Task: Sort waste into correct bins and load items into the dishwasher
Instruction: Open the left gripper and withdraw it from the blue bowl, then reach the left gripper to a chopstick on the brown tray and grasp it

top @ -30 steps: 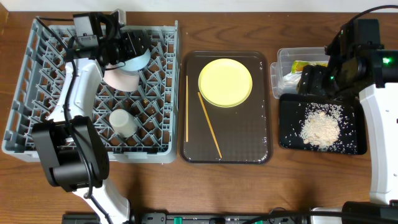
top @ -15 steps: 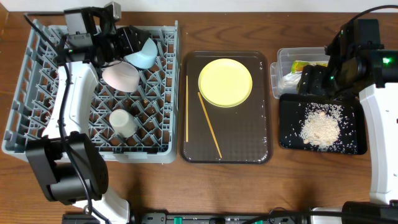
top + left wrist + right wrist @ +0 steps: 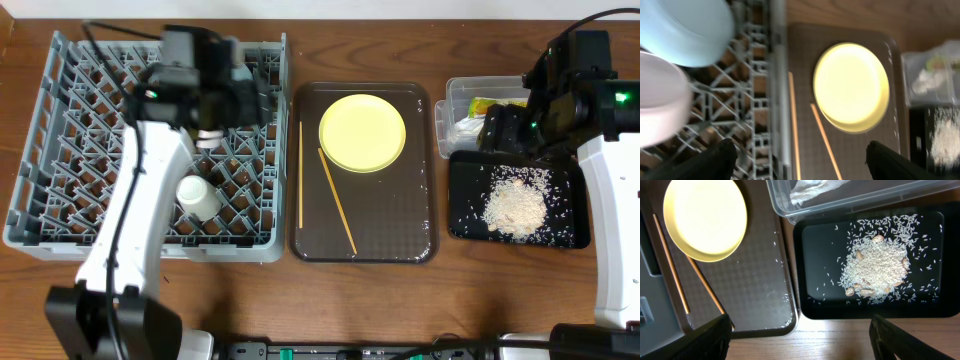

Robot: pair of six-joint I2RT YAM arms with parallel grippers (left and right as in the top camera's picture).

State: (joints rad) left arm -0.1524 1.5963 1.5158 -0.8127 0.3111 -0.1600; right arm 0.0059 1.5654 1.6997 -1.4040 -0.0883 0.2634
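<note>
My left gripper (image 3: 255,100) (image 3: 800,165) hangs open and empty over the right edge of the grey dishwasher rack (image 3: 60,200) (image 3: 757,100). The light blue bowl (image 3: 690,30) and the white bowl (image 3: 660,100) lie in the rack behind it, and the white cup (image 3: 198,197) stands nearer the front. The yellow plate (image 3: 362,132) (image 3: 851,85) (image 3: 705,217) and two chopsticks (image 3: 300,175) (image 3: 337,200) lie on the brown tray (image 3: 400,220). My right gripper (image 3: 505,130) (image 3: 800,340) is open above the black tray (image 3: 570,235) (image 3: 810,280) of rice scraps (image 3: 515,207) (image 3: 875,272).
The clear tub (image 3: 452,95) (image 3: 865,202) behind the black tray holds the green-and-yellow wrapper (image 3: 490,103) and white paper (image 3: 812,190). A few rice grains dot the brown tray's right side (image 3: 780,255). Bare wooden table runs along the front edge.
My left gripper has let go of the light blue bowl in the rack, opened wide and swung right toward the brown tray. The right arm has not moved.
</note>
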